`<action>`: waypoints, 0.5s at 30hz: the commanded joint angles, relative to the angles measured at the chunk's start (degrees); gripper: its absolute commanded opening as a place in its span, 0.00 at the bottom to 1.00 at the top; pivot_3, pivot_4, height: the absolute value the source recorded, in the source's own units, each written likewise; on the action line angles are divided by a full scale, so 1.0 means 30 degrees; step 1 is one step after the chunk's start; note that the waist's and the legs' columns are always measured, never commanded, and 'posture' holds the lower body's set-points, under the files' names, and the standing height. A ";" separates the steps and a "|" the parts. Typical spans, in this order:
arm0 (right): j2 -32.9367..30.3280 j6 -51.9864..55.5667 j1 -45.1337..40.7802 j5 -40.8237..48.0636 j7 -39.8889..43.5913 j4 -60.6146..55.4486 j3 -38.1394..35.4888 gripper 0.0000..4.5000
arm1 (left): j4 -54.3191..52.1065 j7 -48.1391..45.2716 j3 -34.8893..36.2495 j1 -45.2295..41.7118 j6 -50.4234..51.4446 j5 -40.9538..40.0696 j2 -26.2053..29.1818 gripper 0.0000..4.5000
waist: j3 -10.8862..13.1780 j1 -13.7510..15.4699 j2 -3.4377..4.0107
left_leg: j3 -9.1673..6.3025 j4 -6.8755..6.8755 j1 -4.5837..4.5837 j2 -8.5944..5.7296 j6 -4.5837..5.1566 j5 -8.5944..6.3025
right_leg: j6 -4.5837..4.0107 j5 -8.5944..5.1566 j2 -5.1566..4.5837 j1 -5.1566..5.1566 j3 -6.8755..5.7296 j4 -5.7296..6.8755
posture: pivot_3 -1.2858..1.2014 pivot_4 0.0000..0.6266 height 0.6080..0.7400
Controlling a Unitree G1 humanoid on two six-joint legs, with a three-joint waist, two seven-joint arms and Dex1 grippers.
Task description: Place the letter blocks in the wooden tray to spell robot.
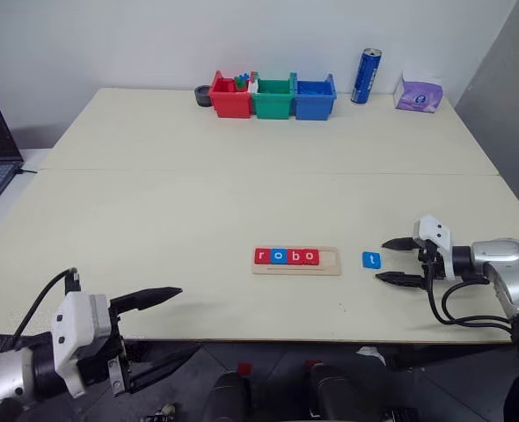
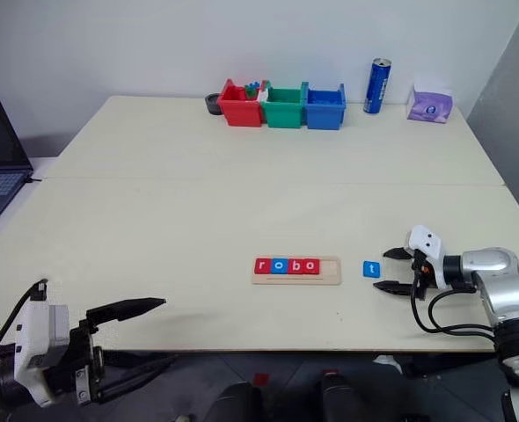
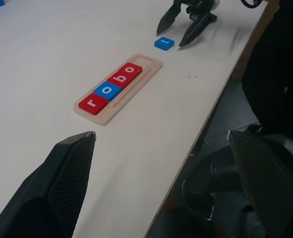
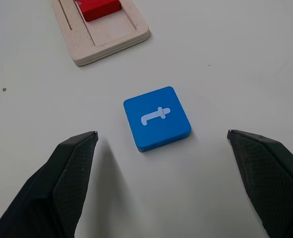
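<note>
Blue t block (image 1: 371,259) lies right of centre on the bench (image 1: 242,193), beside the wooden tray (image 1: 296,261) holding r, o, b, o; right end effector (image 1: 397,262) spread just beside it, left end effector (image 1: 167,321) spread at lower left.

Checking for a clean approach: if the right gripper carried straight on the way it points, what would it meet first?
Most likely the blue t tile, lying flat on the table just ahead of the open right gripper, centred between its fingers.
</note>
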 commanded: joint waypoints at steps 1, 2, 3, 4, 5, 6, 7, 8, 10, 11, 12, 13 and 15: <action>0.0146 -0.0146 -0.0193 0.0000 -0.0239 -0.0372 -0.0186 0.99 | -0.0983 0.0395 -0.0031 0.0038 0.0312 -0.0762 -0.0012 1.00 | 0.0000 -0.0004 0.0001 | -0.0002 -0.0001 0.0000 0.0000 0.0000 0.0000 | 0.0000 0.0000 0.0000 0.0000 -0.0001 0.0000 | 0.52 0.24 1.00; 0.0181 -0.0174 -0.0172 -0.0001 -0.0255 -0.0399 -0.0185 0.99 | -0.1009 0.0415 0.0009 0.0045 0.0360 -0.0793 -0.0004 1.00 | -0.0001 -0.0004 0.0003 | -0.0003 -0.0001 0.0000 0.0001 0.0000 0.0000 | 0.0000 0.0000 0.0001 0.0000 0.0001 0.0000 | 0.52 0.24 1.00; 0.0217 -0.0210 -0.0143 -0.0008 -0.0281 -0.0421 -0.0177 0.95 | -0.1002 0.0420 0.0051 0.0052 0.0387 -0.0815 0.0001 1.00 | -0.0001 -0.0003 0.0004 | -0.0002 -0.0003 0.0002 0.0000 0.0000 0.0000 | -0.0001 0.0000 0.0001 0.0000 0.0001 0.0000 | 0.52 0.24 1.00; 0.0263 -0.0280 -0.0133 -0.0020 -0.0325 -0.0409 -0.0179 0.91 | -0.0993 0.0422 0.0087 0.0065 0.0399 -0.0816 0.0006 1.00 | -0.0001 -0.0002 0.0003 | -0.0005 -0.0003 0.0002 -0.0001 0.0000 0.0000 | -0.0001 0.0000 0.0001 0.0000 -0.0001 0.0001 | 0.52 0.24 1.00; 0.0325 -0.0326 -0.0124 -0.0009 -0.0377 -0.0413 -0.0184 0.86 | -0.0998 0.0416 0.0136 0.0106 0.0405 -0.0824 0.0005 1.00 | -0.0001 -0.0002 0.0003 | -0.0007 -0.0001 0.0001 -0.0001 0.0000 0.0000 | -0.0002 0.0000 0.0004 0.0000 -0.0004 0.0000 | 0.52 0.24 1.00; 0.0372 -0.0399 -0.0124 -0.0011 -0.0408 -0.0408 -0.0178 0.79 | -0.1011 0.0406 0.0167 0.0144 0.0416 -0.0823 0.0004 1.00 | -0.0001 -0.0002 0.0003 | -0.0006 0.0000 0.0001 -0.0001 0.0000 0.0000 | -0.0002 -0.0001 0.0004 0.0000 -0.0004 0.0001 | 0.52 0.24 1.00; 0.0408 -0.0443 -0.0130 -0.0013 -0.0435 -0.0398 -0.0173 0.72 | -0.1032 0.0398 0.0191 0.0167 0.0419 -0.0815 -0.0006 1.00 | -0.0001 -0.0003 0.0004 | -0.0003 0.0000 0.0003 -0.0002 0.0000 0.0000 | -0.0002 -0.0001 0.0004 0.0000 -0.0003 0.0001 | 0.52 0.24 1.00; 0.0438 -0.0471 -0.0138 -0.0013 -0.0450 -0.0382 -0.0170 0.62 | -0.1052 0.0401 0.0216 0.0188 0.0438 -0.0818 -0.0020 1.00 | -0.0001 -0.0003 0.0004 | -0.0003 0.0000 0.0002 -0.0003 0.0000 0.0000 | -0.0002 0.0000 0.0005 0.0000 -0.0003 0.0001 | 0.52 0.24 1.00; 0.0484 -0.0550 -0.0157 -0.0018 -0.0441 -0.0374 -0.0168 0.48 | -0.1076 0.0387 0.0265 0.0243 0.0455 -0.0809 -0.0046 1.00 | -0.0001 -0.0001 0.0004 | -0.0005 0.0000 0.0002 -0.0003 0.0000 0.0000 | -0.0003 0.0000 0.0005 0.0000 -0.0005 0.0001 | 0.52 0.24 1.00; 0.0503 -0.0570 -0.0165 -0.0020 -0.0440 -0.0385 -0.0170 0.40 | -0.1068 0.0381 0.0287 0.0262 0.0454 -0.0808 -0.0051 1.00 | -0.0001 -0.0002 0.0004 | -0.0004 0.0000 0.0002 -0.0003 0.0000 0.0000 | -0.0003 -0.0001 0.0006 0.0000 -0.0003 0.0001 | 0.52 0.24 1.00; 0.0523 -0.0578 -0.0175 -0.0010 -0.0430 -0.0427 -0.0165 0.33 | -0.1049 0.0361 0.0296 0.0293 0.0421 -0.0771 -0.0061 1.00 | -0.0001 -0.0001 0.0003 | -0.0002 0.0000 0.0003 -0.0003 0.0000 0.0000 | -0.0003 0.0000 0.0006 0.0000 -0.0002 0.0001 | 0.52 0.24 1.00; 0.0548 -0.0530 -0.0211 0.0014 -0.0435 -0.0513 -0.0157 0.33 | -0.1034 0.0363 0.0280 0.0303 0.0392 -0.0733 -0.0073 1.00 | -0.0001 -0.0002 0.0003 | -0.0004 0.0000 0.0002 -0.0003 0.0000 0.0000 | -0.0002 0.0000 0.0006 0.0000 -0.0003 0.0001 | 0.52 0.24 1.00; 0.0589 -0.0447 -0.0254 0.0098 -0.0386 -0.0784 -0.0132 0.33 | -0.1027 0.0367 0.0228 0.0312 0.0338 -0.0661 -0.0092 1.00 | -0.0001 0.0000 0.0004 | -0.0003 0.0000 0.0002 -0.0003 0.0000 0.0000 | -0.0003 0.0000 0.0006 0.0000 -0.0002 0.0001 | 0.52 0.24 1.00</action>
